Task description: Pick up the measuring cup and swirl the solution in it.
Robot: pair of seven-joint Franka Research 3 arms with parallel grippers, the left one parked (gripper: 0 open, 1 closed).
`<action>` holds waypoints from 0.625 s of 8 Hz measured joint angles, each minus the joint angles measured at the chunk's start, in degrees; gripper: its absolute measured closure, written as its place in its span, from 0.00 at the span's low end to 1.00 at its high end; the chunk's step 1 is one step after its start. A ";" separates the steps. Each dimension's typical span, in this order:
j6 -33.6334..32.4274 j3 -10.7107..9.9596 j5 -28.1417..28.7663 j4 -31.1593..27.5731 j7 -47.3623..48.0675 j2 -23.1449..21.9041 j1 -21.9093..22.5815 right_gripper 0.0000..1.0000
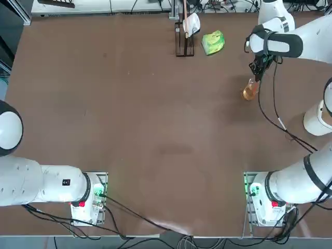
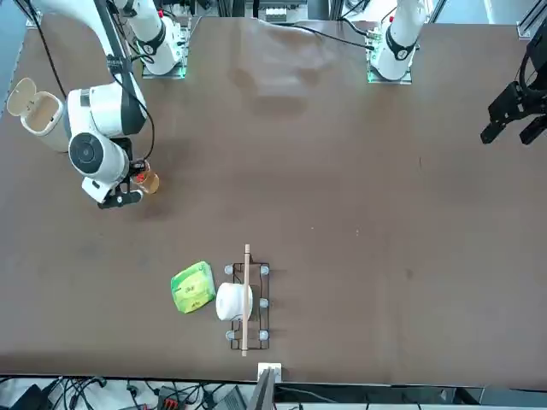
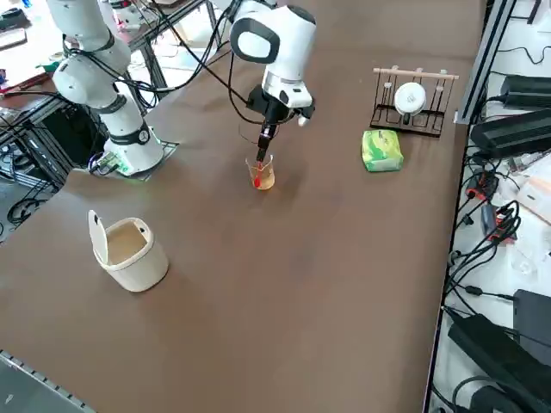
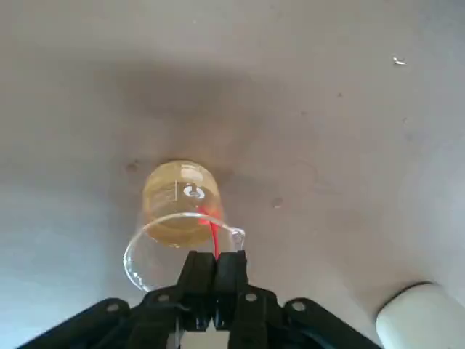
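The measuring cup (image 4: 182, 218) is a small clear glass vessel, and the orange solution (image 4: 178, 200) fills its lower part. My right gripper (image 4: 216, 256) is shut on a thin red stirrer that reaches down into the cup. In the top view the gripper (image 1: 254, 78) hangs at the far right of the table, with the cup (image 1: 250, 92) just below it. The right side view shows the cup (image 3: 263, 175) standing under the gripper (image 3: 263, 153), on the brown table.
A green lumpy bag (image 1: 213, 42) lies at the far edge next to a dark wire rack (image 1: 184, 46) holding a white cup (image 1: 191, 24). An open white lidded bin (image 3: 129, 249) stands at the table's right side. Black cables trail from the right arm.
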 joint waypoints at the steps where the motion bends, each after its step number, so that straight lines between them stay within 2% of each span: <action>1: 0.08 -0.07 0.01 0.68 0.09 0.16 -0.03 0.97; 5: 1.19 0.34 5.57 2.24 4.24 1.93 0.32 0.97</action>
